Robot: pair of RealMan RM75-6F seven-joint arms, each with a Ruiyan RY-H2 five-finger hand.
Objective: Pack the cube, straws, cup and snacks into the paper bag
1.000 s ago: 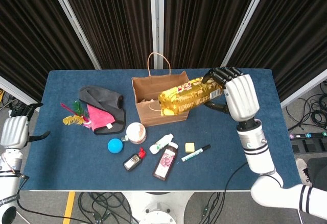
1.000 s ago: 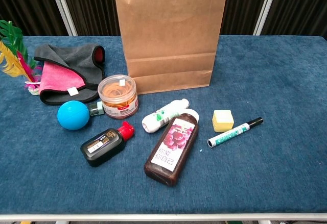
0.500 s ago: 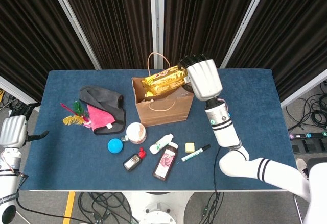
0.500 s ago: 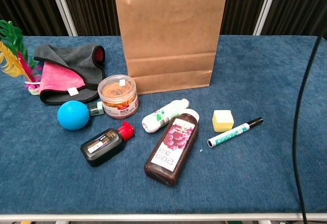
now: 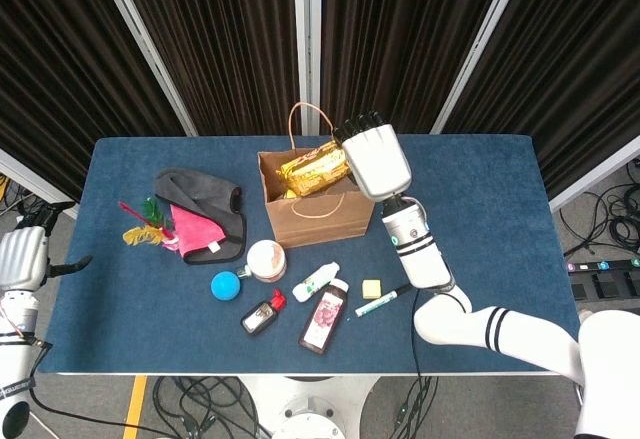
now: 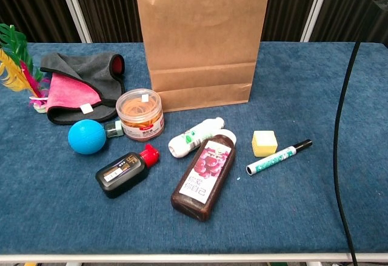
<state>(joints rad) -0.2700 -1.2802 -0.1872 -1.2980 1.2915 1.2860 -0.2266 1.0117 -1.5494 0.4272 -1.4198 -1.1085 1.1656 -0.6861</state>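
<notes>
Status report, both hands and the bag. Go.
Right hand has released gold snack pack in mouth of paper bag. Left hand idle off table edge. Yellow cube unpacked.

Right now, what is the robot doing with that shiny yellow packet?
The robot's right hand has released the yellow snack packet in the open top of the paper bag, with the packet partly inside. Its left hand waits off the table's left edge, holding nothing. The yellow cube sits on the blue table in front of the bag, not packed yet.
</notes>
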